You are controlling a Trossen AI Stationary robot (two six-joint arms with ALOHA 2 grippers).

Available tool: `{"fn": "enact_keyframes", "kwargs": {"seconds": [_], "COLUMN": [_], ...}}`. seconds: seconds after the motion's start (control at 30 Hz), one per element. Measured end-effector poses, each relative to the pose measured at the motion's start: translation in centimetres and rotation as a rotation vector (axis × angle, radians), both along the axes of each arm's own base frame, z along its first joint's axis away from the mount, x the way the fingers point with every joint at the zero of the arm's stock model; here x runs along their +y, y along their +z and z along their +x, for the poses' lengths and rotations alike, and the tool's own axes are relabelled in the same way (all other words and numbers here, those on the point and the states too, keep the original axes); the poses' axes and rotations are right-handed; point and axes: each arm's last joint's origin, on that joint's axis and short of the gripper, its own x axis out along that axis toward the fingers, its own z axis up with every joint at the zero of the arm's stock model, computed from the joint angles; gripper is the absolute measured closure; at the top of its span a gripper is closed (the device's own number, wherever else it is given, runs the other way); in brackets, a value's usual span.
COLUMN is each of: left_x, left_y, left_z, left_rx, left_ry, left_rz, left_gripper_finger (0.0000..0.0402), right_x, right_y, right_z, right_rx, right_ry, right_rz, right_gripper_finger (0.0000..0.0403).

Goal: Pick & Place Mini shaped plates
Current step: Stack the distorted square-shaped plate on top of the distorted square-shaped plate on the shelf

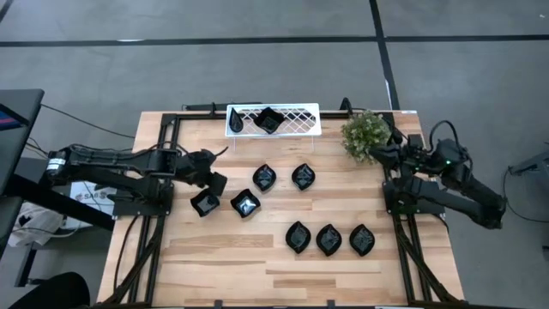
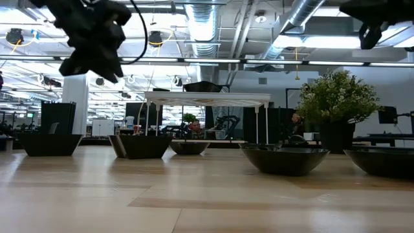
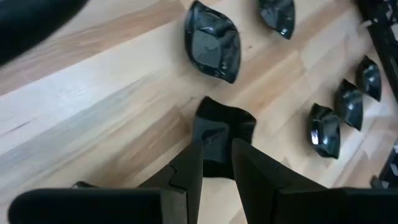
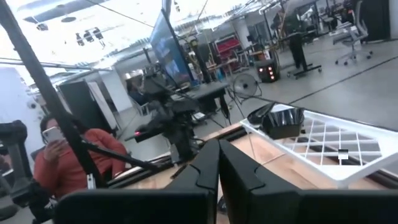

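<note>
Above the rounded-square glossy black mini plate (image 1: 205,203) at the table's nine o'clock, the left gripper (image 1: 216,182) is held part-open and empty, so a descent and closure on its rim are judged next.

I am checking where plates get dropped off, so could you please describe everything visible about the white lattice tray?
The white lattice tray is a rectangular, plastic-looking rack with an open diamond grid and a solid rim. It stands level on thin legs at the table's far edge, left of the potted plant. One glossy black plate sits near its middle and a dark leaf-shaped piece at its left end; the rest looks bare. No gripper touches it.
</note>
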Motion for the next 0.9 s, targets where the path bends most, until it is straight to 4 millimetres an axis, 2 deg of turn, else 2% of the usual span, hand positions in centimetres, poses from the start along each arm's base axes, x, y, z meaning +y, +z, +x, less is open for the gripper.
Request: {"fn": "enact_keyframes", "kwargs": {"seconds": [0.2, 0.33, 0.63, 0.9], "left_x": [0.9, 1.0, 0.7, 0.7], "left_y": [-1.2, -1.7, -2.9, -3.0], "left_z": [-0.6, -1.0, -4.6, -4.9], "left_rx": [0.036, 0.074, 0.44, 0.469], "left_ry": [0.044, 0.002, 0.177, 0.172], "left_rz": [0.0, 0.013, -0.091, -0.092], "left_gripper_finger": [0.0314, 0.0314, 0.0314, 0.0314], "right_x": [-0.1, -0.3, -0.4, -0.4], "right_y": [-1.1, -2.2, -2.3, -2.3], "right_z": [0.3, 0.8, 0.8, 0.8], "right_rx": [0.012, 0.032, 0.034, 0.037], "right_ry": [-0.004, -0.002, 0.001, 0.001], "right_rz": [0.001, 0.023, 0.024, 0.025], "right_gripper_finger": [0.0397, 0.0397, 0.0397, 0.0397]}}
